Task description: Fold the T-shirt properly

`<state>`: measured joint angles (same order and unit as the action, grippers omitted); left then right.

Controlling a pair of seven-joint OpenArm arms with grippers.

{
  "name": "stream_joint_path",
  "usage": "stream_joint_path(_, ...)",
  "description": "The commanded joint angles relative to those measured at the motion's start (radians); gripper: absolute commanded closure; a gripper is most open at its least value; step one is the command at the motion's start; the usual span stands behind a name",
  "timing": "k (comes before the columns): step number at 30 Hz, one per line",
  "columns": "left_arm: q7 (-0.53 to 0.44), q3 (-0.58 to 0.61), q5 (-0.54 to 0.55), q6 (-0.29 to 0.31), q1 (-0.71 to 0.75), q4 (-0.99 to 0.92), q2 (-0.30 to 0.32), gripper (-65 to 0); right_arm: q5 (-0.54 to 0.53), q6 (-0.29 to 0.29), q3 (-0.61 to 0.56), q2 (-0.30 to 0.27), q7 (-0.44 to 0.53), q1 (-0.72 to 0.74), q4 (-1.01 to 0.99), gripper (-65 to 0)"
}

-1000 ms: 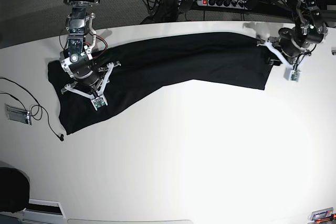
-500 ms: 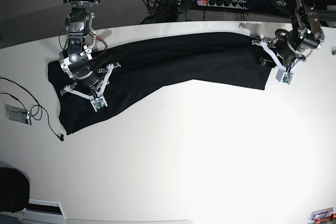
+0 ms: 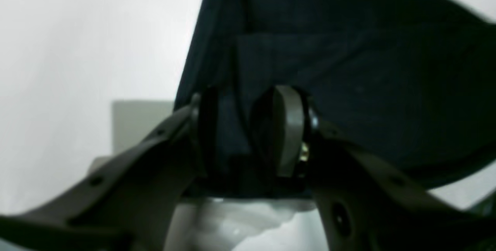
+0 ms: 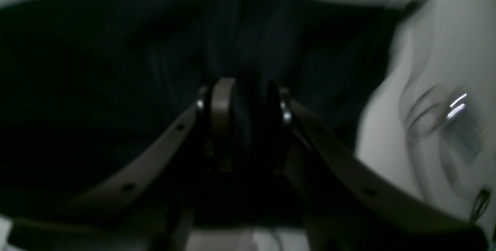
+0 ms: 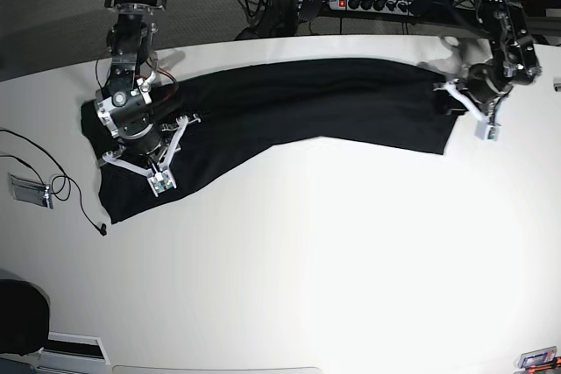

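The black T-shirt (image 5: 298, 107) lies stretched in a long band across the back of the white table (image 5: 307, 260). My left gripper (image 5: 454, 102) holds its right end. In the left wrist view the left gripper (image 3: 242, 134) has dark cloth (image 3: 348, 69) pinched between its fingers. My right gripper (image 5: 143, 142) is over the shirt's left end. In the right wrist view the right gripper (image 4: 248, 119) has its fingers closed on a fold of the black cloth (image 4: 97, 88).
A thin black cable (image 5: 74, 203) and a small grey device (image 5: 26, 190) lie at the table's left edge. A power strip (image 5: 372, 3) and tangled cables sit behind the table. Bare table shows left of the cloth in the left wrist view (image 3: 77, 49).
My left gripper has shifted a little right and down, drawing the shirt's right end with it. My right gripper has shifted slightly left on the shirt's left end.
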<state>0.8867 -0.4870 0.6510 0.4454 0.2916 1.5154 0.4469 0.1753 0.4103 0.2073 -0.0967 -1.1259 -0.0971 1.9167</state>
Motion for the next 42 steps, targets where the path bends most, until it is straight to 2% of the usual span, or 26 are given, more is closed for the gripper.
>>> stream_joint_path(1, 0.002, -0.031, -0.017, -0.012, 0.002, 0.006, 0.025, -23.8, 0.003, -0.001, 0.002, -0.004, -0.016, 0.001, 0.008, -13.4)
stream_joint_path(10, -0.001, -0.057, -0.018, -0.013, -0.010, 0.003, 0.057, -23.8, 0.003, -0.001, -0.002, -0.004, -0.024, 0.040, 0.031, -13.3)
stream_joint_path(16, 0.004, -0.057, -0.129, -0.026, -0.108, -0.083, 0.072, -23.8, 0.003, -0.001, -0.004, 0.001, -0.092, 0.127, 0.042, -13.3)
stream_joint_path(19, 0.004, -0.057, -0.133, -0.027, -0.122, -0.082, 0.074, -23.8, 0.000, -0.001, -0.007, 0.002, -0.093, 0.155, 0.042, -13.6)
stream_joint_path(24, 0.010, -0.055, -0.119, -0.021, -0.108, 0.032, 0.072, -24.3, 0.003, -0.001, -0.067, 0.044, -0.096, 0.181, 0.043, -13.8)
stream_joint_path(26, 0.050, -0.055, -0.116, -0.018, -0.096, 0.081, 0.072, -24.3, 0.003, -0.001, -0.099, 0.071, -0.096, 0.187, 0.043, -13.8)
stream_joint_path(30, 0.122, -0.057, -0.033, -0.017, -0.096, 0.169, 0.088, -24.3, 0.005, -0.001, -0.145, 0.119, -0.096, 0.193, 0.053, -13.8)
stream_joint_path(34, 0.171, -0.059, 0.138, -0.017, -0.099, 0.167, 0.184, -24.3, 0.005, 0.009, -0.219, 0.151, -0.098, 0.205, 0.056, -13.9)
stream_joint_path(36, 0.177, -0.059, 0.235, -0.017, -0.102, 0.127, 0.238, -25.1, 0.005, 0.074, -0.251, 0.179, -0.098, 0.214, 0.057, -13.9)
stream_joint_path(38, 0.179, -0.059, 0.318, -0.009, -0.117, 0.057, 0.290, -28.9, 0.005, 0.120, -0.279, 0.213, -0.099, 0.216, 0.060, -13.9)
stream_joint_path(39, 0.180, -0.059, 0.350, 0.014, -0.141, 0.001, 0.309, -32.2, 0.005, 0.123, -0.300, 0.228, -0.102, 0.218, 0.060, -13.9)
stream_joint_path(42, 0.182, -0.059, 0.382, 0.145, -0.193, -0.212, 0.352, -39.3, 0.005, 0.123, -0.392, 0.249, -0.119, 0.219, 0.060, -13.9)
